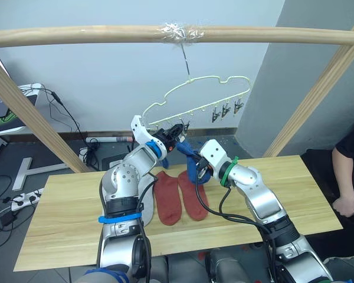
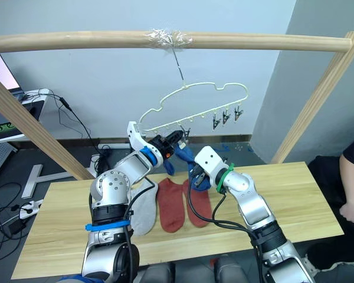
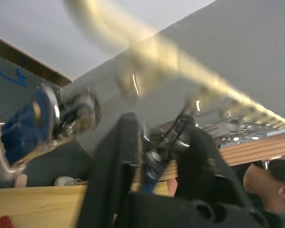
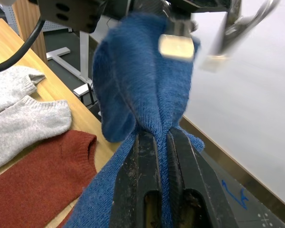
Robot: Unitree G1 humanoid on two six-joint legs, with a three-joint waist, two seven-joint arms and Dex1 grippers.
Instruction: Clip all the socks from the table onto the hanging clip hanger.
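Blue sock (image 4: 142, 95) is getting pinched tight by the right gripper (image 4: 162, 142), while the left gripper (image 1: 176, 134) is squeezing a clip (image 3: 154, 164) on the clip hanger (image 1: 194, 97).

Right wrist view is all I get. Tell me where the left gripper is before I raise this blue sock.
Observer: The left gripper is up at the low end of the clip hanger, right beside the blue sock that your right gripper pinches.
Operator: Give me the hanger's attitude.
Observer: Tilted. It hangs from the wooden bar, with the end on the robot's left lower.
Operator: Name the free clips.
Observer: Three clips hang bare at the high end.
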